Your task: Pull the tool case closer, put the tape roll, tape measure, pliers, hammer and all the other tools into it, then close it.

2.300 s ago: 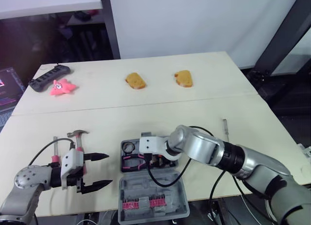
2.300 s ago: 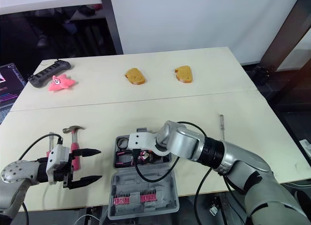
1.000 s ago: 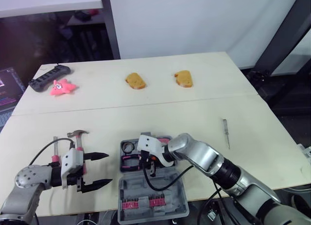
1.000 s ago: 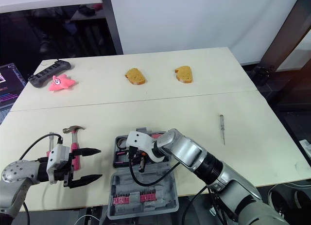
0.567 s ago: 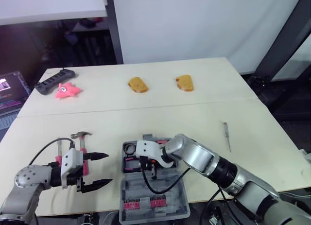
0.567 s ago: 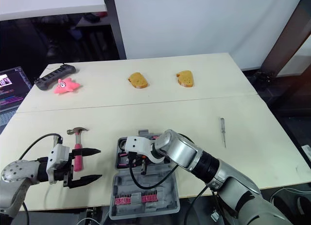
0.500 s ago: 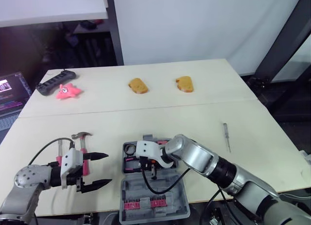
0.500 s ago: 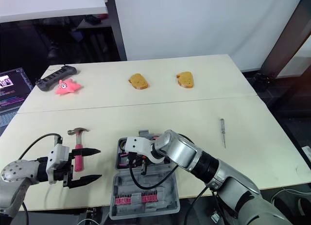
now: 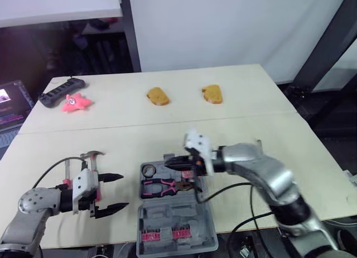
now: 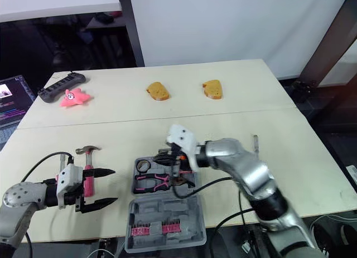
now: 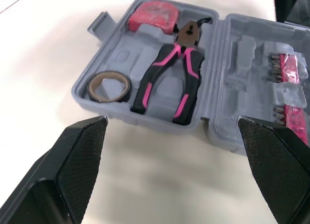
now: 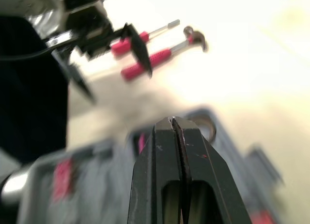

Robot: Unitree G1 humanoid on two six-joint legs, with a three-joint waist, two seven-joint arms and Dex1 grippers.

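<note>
The grey tool case (image 9: 173, 224) lies open at the table's front edge. Its tray holds the tape roll (image 11: 110, 86), the pink-handled pliers (image 11: 169, 83) and the red tape measure (image 11: 154, 21). The lid half holds pink bit strips (image 11: 290, 69). My right gripper (image 10: 163, 156) moves shut and empty well above the tray's far side. To the left of the case my left gripper (image 9: 111, 192) stands open, low over the table and pointing at the case. Behind it lie the hammer (image 9: 92, 162) and a pink-handled screwdriver (image 9: 67, 174). A thin screwdriver (image 10: 254, 140) lies right of my right arm.
Two bread-like pieces (image 9: 157, 95) (image 9: 212, 93) sit on the far half of the table. A pink starfish toy (image 9: 75, 103) and a black power strip (image 9: 58, 89) lie at the far left. A laptop (image 9: 11, 102) stands beyond the left edge.
My right gripper has risen out of the case tray, and its arm has swung right. The pliers now lie uncovered in the tray. The left gripper stays in place.
</note>
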